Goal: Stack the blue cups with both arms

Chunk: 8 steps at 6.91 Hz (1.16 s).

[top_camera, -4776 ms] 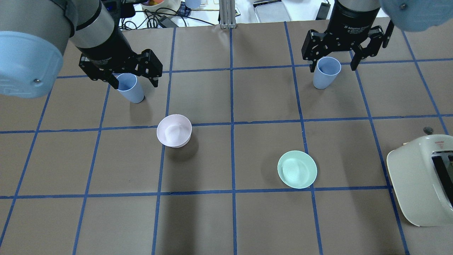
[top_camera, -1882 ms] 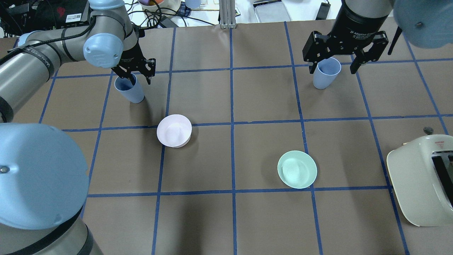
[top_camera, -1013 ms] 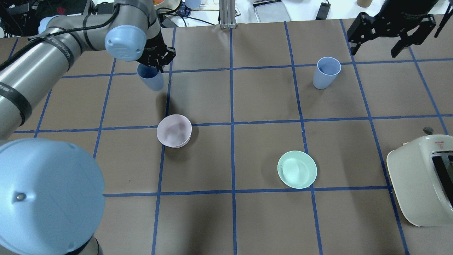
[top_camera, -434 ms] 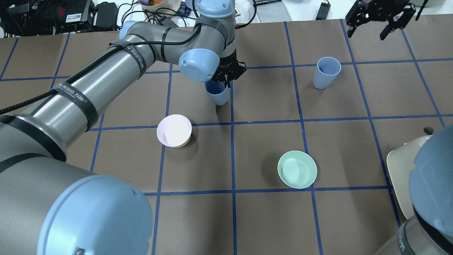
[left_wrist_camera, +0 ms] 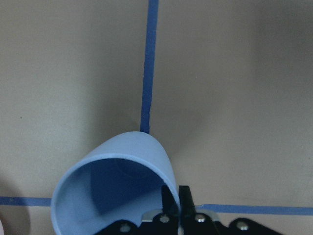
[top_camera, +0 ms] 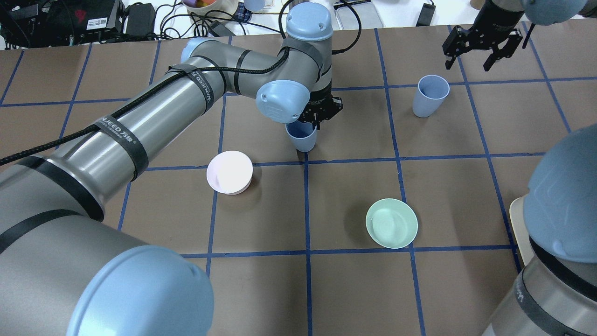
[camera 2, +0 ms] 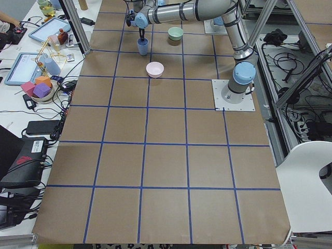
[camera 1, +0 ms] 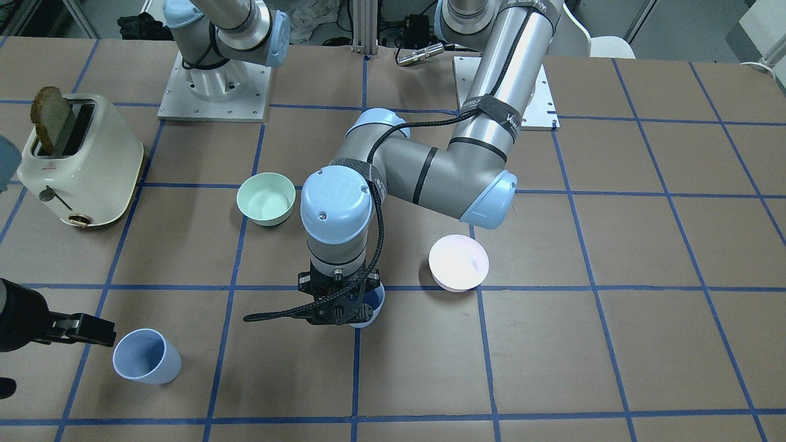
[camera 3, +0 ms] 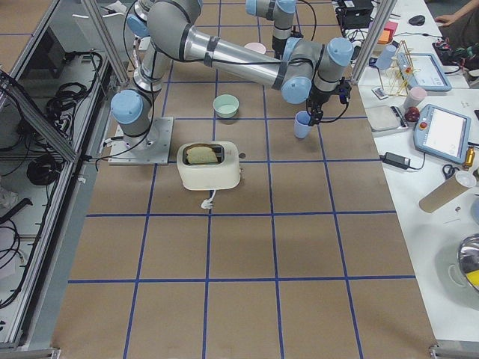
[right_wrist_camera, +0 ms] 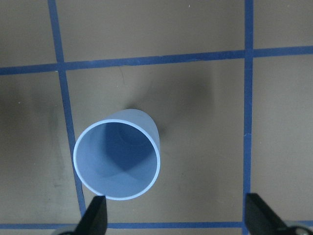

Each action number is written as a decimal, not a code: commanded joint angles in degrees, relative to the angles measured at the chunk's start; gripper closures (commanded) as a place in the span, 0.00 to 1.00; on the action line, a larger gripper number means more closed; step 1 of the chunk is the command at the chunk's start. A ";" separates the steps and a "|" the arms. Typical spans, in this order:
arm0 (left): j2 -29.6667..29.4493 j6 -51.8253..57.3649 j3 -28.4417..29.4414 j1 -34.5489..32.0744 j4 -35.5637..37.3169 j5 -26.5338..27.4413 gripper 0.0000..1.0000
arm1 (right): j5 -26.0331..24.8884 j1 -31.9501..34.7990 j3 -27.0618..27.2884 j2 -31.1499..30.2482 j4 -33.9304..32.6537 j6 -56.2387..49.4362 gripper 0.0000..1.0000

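My left gripper (top_camera: 313, 122) is shut on the rim of one blue cup (top_camera: 301, 137) and holds it, slightly tilted, low over the table's middle by a tape crossing. The left wrist view shows the fingers (left_wrist_camera: 172, 203) pinching the cup's wall (left_wrist_camera: 117, 191). The second blue cup (top_camera: 431, 95) stands upright at the far right. My right gripper (top_camera: 467, 65) is open, empty, raised behind that cup. In the right wrist view the cup (right_wrist_camera: 117, 159) lies below, left of the gap between the spread fingertips (right_wrist_camera: 95, 215).
A white-pink bowl (top_camera: 229, 171) stands left of the held cup and a mint-green bowl (top_camera: 392, 223) nearer on the right. A cream toaster (camera 1: 80, 166) with toast stands at the right side. Blue tape lines grid the brown table.
My left gripper closed on its cup and carried it from the far left to the table's middle. My right gripper came down and toward the other cup, which has not moved.
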 commanded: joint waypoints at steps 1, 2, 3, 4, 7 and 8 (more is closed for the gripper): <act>0.97 0.00 0.54 -0.02 -0.01 -0.74 0.00 | 0.12 0.00 2.14 1.65 -2.43 -0.56 0.00; 2.81 0.35 1.07 1.02 -0.71 0.22 0.00 | 0.21 0.00 2.23 2.27 -2.80 -0.56 0.00; 7.35 0.53 1.07 3.99 -4.63 0.31 0.00 | 0.13 0.00 2.15 2.98 -2.80 -0.56 0.00; 11.57 4.36 0.72 7.15 -6.41 -0.73 0.00 | 0.21 0.00 2.32 3.51 -3.32 -0.39 0.00; 25.37 12.31 -1.12 10.68 -21.99 -0.13 0.00 | 0.30 0.00 3.37 4.48 -4.03 -0.39 0.54; 28.63 14.66 -2.17 14.18 -29.91 -0.04 0.00 | 0.21 0.00 3.55 4.48 -3.95 -0.47 0.87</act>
